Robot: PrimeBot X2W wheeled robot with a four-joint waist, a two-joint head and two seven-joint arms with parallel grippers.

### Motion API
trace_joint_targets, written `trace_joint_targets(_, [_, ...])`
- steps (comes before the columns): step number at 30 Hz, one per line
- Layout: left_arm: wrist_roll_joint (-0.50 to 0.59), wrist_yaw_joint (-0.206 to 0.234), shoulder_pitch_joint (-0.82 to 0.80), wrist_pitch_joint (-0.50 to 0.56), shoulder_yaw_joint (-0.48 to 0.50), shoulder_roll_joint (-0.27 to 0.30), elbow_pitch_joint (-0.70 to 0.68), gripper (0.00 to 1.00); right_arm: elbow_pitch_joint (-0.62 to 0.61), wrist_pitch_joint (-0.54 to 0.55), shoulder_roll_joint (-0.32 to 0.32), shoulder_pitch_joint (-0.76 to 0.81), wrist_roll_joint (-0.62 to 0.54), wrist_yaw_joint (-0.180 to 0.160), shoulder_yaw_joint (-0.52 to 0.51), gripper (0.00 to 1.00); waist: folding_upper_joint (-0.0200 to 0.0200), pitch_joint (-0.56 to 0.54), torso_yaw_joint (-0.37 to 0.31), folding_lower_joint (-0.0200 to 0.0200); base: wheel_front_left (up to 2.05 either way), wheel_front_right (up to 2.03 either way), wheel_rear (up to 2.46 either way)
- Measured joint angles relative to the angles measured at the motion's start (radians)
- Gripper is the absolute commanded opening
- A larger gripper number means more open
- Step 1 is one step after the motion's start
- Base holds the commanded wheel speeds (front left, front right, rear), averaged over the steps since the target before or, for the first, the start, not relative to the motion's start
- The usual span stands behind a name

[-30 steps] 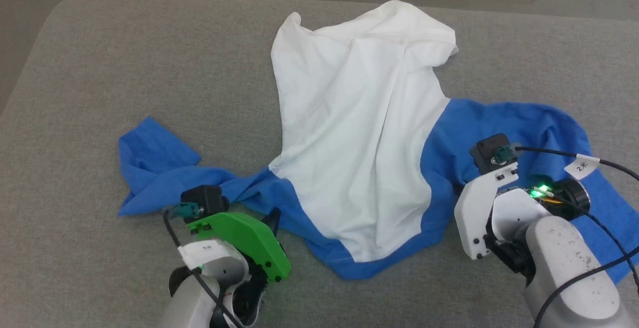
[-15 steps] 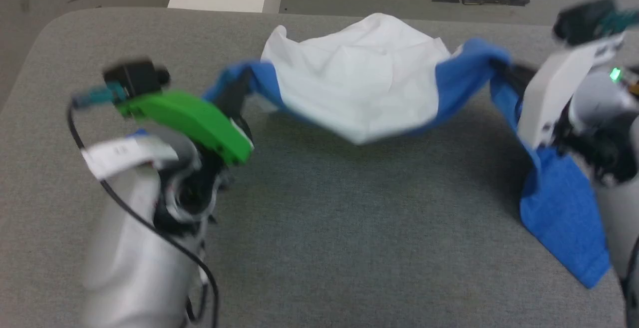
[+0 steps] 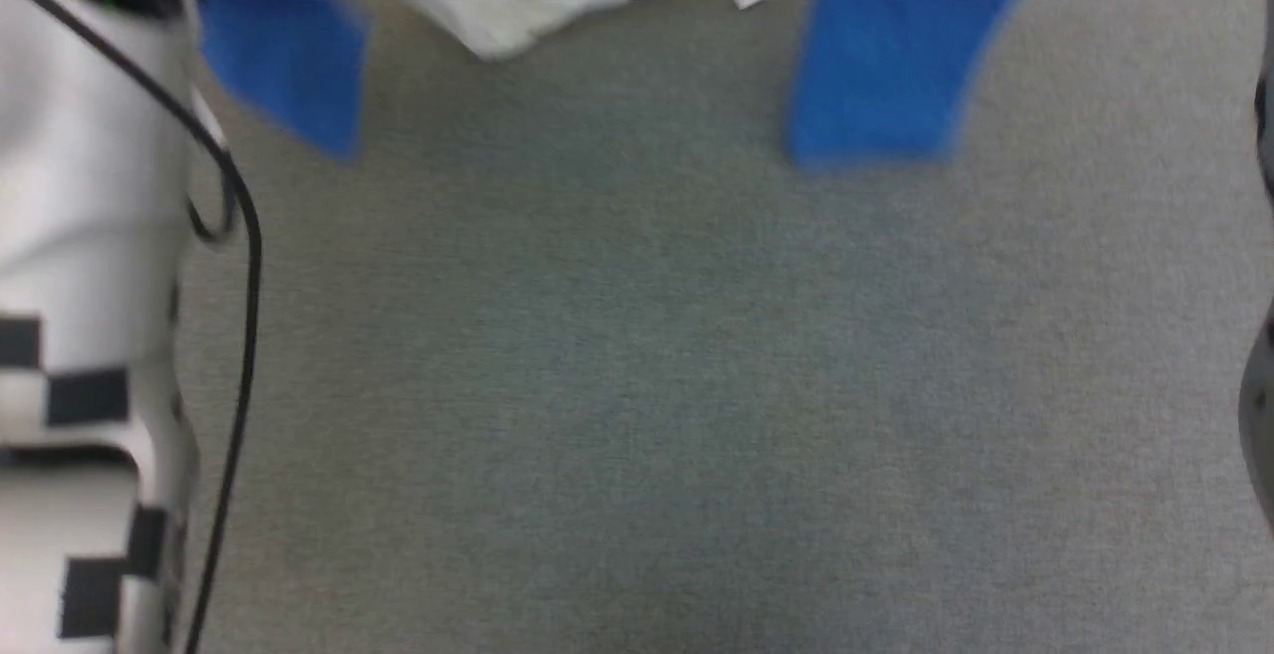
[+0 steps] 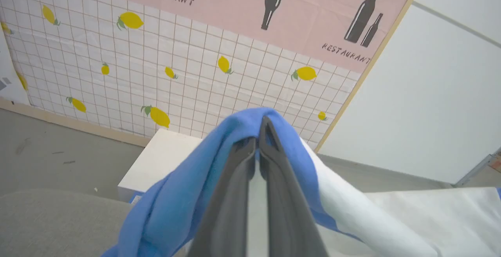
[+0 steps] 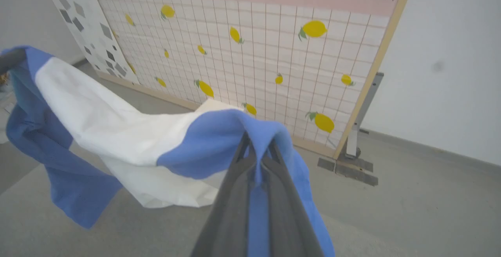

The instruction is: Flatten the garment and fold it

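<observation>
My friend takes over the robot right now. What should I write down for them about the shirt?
Grip: the left tool is shut on the garment, pinching blue fabric. The right tool is shut on the garment too, on another blue part.
Where: the garment hangs slung between the two tools above the grey table, with blue parts dangling.
Done: gripped at two points and held up.
Left: lay it flat on the table, then fold it.
</observation>
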Motion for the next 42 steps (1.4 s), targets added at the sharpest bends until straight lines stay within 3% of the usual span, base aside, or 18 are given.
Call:
trace_joint_targets(7, [0.038,-0.004,-0.186,-0.146,0.022,-0.001,0.067,0.00,0.147,-0.191,0.041,-0.191,-0.053,0.000,-0.041,0.00,0.0000,0.092,-0.044,0.0001,0.00,0.00,0.00])
trace_joint_targets(12, [0.033,-0.025,-0.194,-0.190,0.033,-0.001,0.116,0.00,0.208,-0.255,0.009,-0.210,-0.056,0.000,0.000,0.00,0.0000,0.143,-0.063,0.0001,0.00,0.00,0.00])
trace_joint_targets(17, [0.005,-0.066,-0.152,-0.204,0.033,-0.015,0.148,0.00,0.222,-0.277,-0.073,-0.177,0.002,0.000,0.093,0.00,0.0000,0.159,-0.051,0.0001,0.00,0.00,0.00])
trace_joint_targets(22, [-0.027,-0.100,-0.011,-0.210,0.023,-0.017,0.177,0.00,0.177,-0.280,-0.151,0.011,0.119,0.000,0.184,0.00,0.0000,0.125,-0.037,0.0001,0.00,0.00,0.00])
trace_joint_targets(27, [-0.045,-0.124,0.217,-0.218,0.006,-0.022,0.164,0.00,0.090,-0.310,-0.231,0.278,0.226,0.000,0.219,0.00,0.0000,0.044,-0.022,-0.0001,0.00,0.00,0.00])
trace_joint_targets(30, [-0.055,-0.126,0.381,-0.218,0.000,-0.026,0.121,0.00,0.040,-0.321,-0.248,0.445,0.280,0.001,0.215,0.00,0.0000,-0.019,-0.010,-0.0002,0.00,0.00,0.00])
trace_joint_targets(38, [-0.101,-0.043,0.875,-0.181,-0.015,-0.051,-0.053,0.00,-0.051,-0.313,-0.251,0.893,0.316,0.001,0.154,0.00,0.0000,-0.193,0.018,-0.0003,0.00,0.00,0.00])
trace_joint_targets(42, [-0.114,0.009,1.088,-0.130,-0.024,-0.053,-0.132,0.00,-0.102,-0.274,-0.207,1.118,0.284,0.001,0.081,0.00,0.0000,-0.274,0.034,-0.0003,0.00,0.00,0.00])
